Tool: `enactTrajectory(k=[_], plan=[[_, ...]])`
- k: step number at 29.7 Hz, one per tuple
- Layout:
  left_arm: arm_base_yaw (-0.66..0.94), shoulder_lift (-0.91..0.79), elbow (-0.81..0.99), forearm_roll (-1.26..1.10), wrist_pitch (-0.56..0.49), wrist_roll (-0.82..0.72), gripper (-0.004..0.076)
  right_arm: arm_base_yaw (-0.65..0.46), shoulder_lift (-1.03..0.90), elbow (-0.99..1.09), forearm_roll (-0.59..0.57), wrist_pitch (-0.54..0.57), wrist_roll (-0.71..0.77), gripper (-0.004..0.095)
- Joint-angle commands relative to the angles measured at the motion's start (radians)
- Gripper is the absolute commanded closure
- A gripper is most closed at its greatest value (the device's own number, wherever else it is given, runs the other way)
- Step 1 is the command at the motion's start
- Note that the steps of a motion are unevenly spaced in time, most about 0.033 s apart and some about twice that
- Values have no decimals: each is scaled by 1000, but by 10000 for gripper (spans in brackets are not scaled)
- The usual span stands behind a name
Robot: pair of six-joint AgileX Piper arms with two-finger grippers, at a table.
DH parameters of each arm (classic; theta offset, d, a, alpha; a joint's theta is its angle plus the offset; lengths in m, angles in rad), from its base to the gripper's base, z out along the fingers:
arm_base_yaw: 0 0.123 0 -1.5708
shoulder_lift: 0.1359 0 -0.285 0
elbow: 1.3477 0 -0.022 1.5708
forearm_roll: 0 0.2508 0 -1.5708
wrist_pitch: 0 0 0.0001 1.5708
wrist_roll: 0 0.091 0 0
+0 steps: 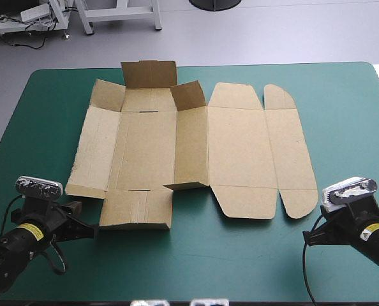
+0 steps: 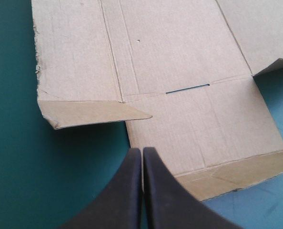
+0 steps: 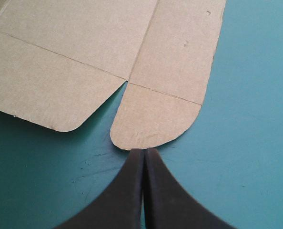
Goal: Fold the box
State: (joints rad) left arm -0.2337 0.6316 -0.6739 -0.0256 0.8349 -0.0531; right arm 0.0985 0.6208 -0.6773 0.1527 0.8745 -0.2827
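The brown box lies as a cut sheet in the middle of the teal-green table, mostly flat. Its far flap and a small flap beside it stand partly raised. My left gripper rests near the table's front left, shut, its tip just short of the sheet's near flap. My right gripper sits at the front right, shut, its tip right at the rounded corner tab of the sheet. Neither holds anything.
Bare teal-green cover runs along the front edge between the two arms, and wide strips lie free at the far left and far right of the sheet.
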Motion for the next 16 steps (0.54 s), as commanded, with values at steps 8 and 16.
enactTrajectory(k=[8,16], plan=[[1,4,-27,-17,-50,1,729,-7,7,-34,11,-53,1,933],[1,4,-27,-17,-50,1,729,-7,7,-34,11,-53,1,933]])
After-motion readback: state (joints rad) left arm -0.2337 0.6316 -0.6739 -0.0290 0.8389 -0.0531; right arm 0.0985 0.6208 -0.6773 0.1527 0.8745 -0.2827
